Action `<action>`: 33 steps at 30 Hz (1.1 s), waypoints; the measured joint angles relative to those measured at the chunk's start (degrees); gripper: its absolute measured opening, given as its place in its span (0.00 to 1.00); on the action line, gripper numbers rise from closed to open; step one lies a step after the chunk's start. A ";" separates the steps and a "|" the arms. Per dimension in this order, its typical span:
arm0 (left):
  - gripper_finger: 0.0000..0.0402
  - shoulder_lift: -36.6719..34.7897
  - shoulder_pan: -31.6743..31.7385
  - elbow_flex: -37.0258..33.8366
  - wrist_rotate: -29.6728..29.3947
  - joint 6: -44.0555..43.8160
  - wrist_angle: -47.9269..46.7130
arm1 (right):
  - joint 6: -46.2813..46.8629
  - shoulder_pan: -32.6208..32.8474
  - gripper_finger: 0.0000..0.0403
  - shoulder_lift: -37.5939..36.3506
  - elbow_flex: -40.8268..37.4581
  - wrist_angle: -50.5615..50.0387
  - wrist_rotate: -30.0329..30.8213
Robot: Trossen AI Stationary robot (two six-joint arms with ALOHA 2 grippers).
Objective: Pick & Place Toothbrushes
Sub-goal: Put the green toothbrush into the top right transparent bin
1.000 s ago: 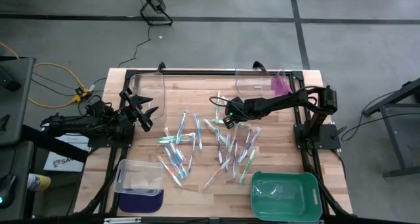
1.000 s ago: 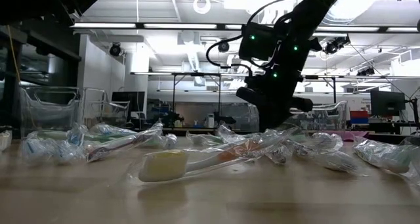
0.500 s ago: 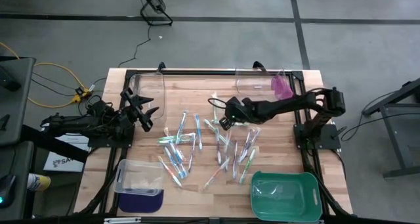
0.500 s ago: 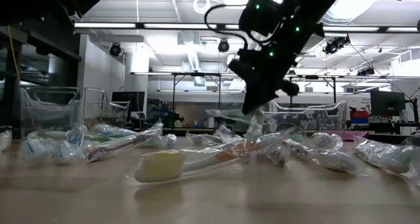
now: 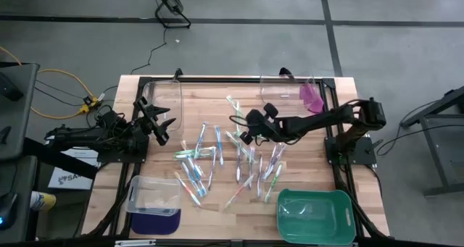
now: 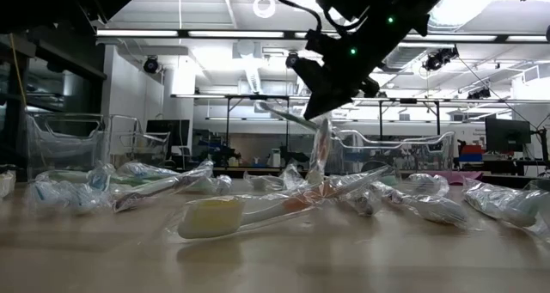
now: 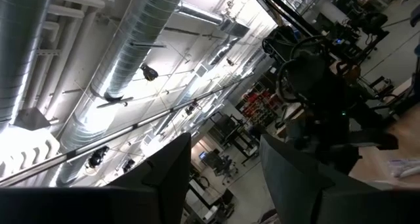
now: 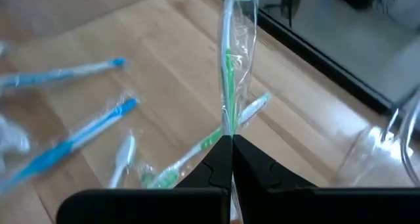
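Right hand point(image 8: 230, 159) grips wrapped green toothbrush point(image 8: 229, 66) above bench point(image 5: 217, 95) pile; left hand point(image 5: 161, 124) open, idle at the bench's left edge.

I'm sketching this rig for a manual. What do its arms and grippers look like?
Both arms are black, jointed, with looping black cables. The right gripper has two flat black fingers; small green lights glow on its wrist. The left gripper has thin, dark, forked fingers.

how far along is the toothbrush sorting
Early on. Done: little that shows; the green plastic tray looks empty. In hand: the right gripper is shut on a green-handled toothbrush in clear wrap, lifted above the wooden table. The left gripper waits open at the table's left side. Left: the scattered pile of wrapped toothbrushes mid-table.
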 joint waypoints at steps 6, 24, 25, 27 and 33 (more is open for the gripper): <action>0.44 0.00 0.00 0.00 -0.04 -0.04 -0.02 | -17.02 1.74 0.01 0.00 0.00 2.18 -0.65; 0.44 -0.02 0.00 -0.02 -0.11 -0.35 -0.96 | -44.64 3.13 0.01 -0.13 0.00 6.34 15.23; 0.44 -0.02 0.00 -0.02 -0.11 -0.36 -0.98 | -44.78 3.14 0.01 -0.22 0.00 5.85 16.92; 0.44 -0.02 0.00 -0.02 -0.11 -0.37 -1.18 | -44.79 3.11 0.01 -0.30 0.02 4.93 20.27; 0.44 -0.02 0.00 -0.02 -0.09 -0.44 -1.33 | -43.96 2.06 0.01 -2.24 0.02 -3.73 27.99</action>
